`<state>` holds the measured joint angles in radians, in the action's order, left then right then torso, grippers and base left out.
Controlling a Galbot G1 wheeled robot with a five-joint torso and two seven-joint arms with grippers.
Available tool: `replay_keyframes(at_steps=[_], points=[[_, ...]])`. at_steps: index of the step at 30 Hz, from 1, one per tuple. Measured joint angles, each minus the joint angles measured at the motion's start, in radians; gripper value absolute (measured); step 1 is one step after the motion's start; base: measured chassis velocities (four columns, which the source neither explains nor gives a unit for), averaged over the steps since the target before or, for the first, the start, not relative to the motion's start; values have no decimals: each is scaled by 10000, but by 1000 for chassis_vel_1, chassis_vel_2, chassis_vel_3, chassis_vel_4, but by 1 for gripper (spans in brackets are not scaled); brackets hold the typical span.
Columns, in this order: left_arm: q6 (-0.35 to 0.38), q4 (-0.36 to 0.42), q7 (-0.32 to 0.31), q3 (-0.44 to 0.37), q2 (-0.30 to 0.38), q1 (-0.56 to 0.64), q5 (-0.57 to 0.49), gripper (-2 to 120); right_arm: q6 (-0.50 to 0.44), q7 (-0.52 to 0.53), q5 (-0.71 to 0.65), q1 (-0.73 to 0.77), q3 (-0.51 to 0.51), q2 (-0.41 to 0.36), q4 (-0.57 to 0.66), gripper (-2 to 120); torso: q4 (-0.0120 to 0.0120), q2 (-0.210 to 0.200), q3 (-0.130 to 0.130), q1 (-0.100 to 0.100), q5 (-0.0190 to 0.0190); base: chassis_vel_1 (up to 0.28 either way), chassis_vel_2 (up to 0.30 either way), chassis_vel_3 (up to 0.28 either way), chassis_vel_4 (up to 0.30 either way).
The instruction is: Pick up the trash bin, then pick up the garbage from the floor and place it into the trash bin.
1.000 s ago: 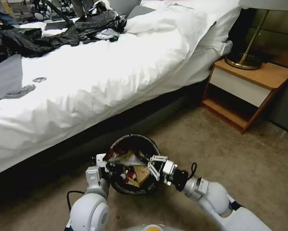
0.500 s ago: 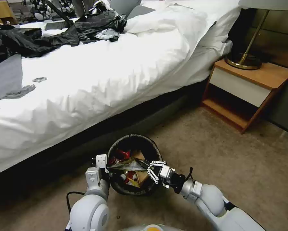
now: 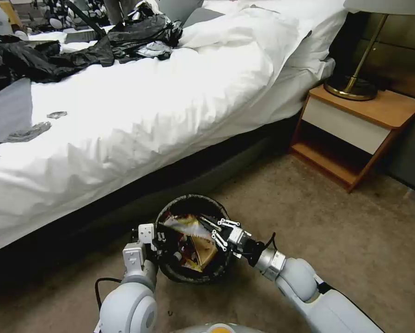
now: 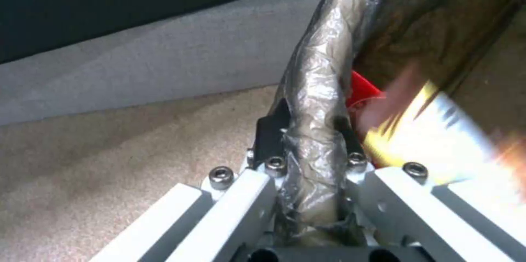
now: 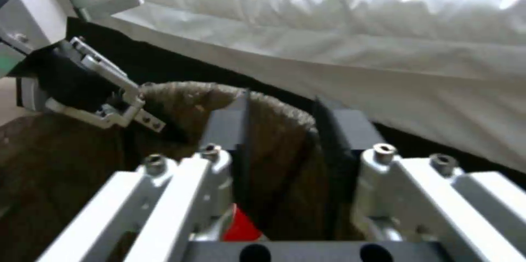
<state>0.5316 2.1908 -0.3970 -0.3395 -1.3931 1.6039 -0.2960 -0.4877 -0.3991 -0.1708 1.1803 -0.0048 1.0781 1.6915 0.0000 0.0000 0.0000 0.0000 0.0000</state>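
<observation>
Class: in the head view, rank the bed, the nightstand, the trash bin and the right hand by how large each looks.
1. bed
2. nightstand
3. trash bin
4. right hand

The bin sits nearest the camera, so its rank against the nightstand is only apparent.

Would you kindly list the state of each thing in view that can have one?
bin: held by the rim, upright, nearly full.
left gripper: shut on the bin's lined rim.
right gripper: open, over the bin's opening.
wrapper: just let go, falling into the bin.
bed: unmade, black bags strewn on it.
nightstand: lamp on top, lower shelf bare.
</observation>
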Motion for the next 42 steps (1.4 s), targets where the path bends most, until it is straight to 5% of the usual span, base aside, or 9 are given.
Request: replay_keyframes(at_steps=[5, 7, 19, 27, 32, 42], points=[[0, 6, 0, -1, 6, 20, 22, 0, 1, 10, 7, -4, 10, 6, 18, 41, 0, 0, 0, -1, 0, 0, 0, 0, 0], [-1, 16, 4, -1, 11, 23, 23, 0, 1, 10, 28, -4, 18, 29, 20, 55, -1, 0, 0, 0, 0, 0, 0, 0, 0], [74, 48, 11, -23, 53, 30, 19, 0, -14, 8, 61, 32, 60, 0, 205, 97, 0, 0, 0, 0, 0, 0, 0, 0, 0], [84, -15, 14, -38, 107, 16, 6, 0, 207, 1455, -37, 292, 410, 275, 1980, 100, 0, 0, 0, 0, 0, 0, 0, 0, 0], [87, -130, 17, -58, 163, -17, -13, 0, 810, 3716, 62, 991, 1321, 1136, 3775, 100, 0, 0, -1, 0, -1, 0, 0, 0, 0], [75, -167, 18, -88, 243, 14, -40, 0, 409, 5358, 622, 2567, 2978, 1824, 3400, 100, -2, 0, 0, 0, 3, 0, 0, 0, 0]])
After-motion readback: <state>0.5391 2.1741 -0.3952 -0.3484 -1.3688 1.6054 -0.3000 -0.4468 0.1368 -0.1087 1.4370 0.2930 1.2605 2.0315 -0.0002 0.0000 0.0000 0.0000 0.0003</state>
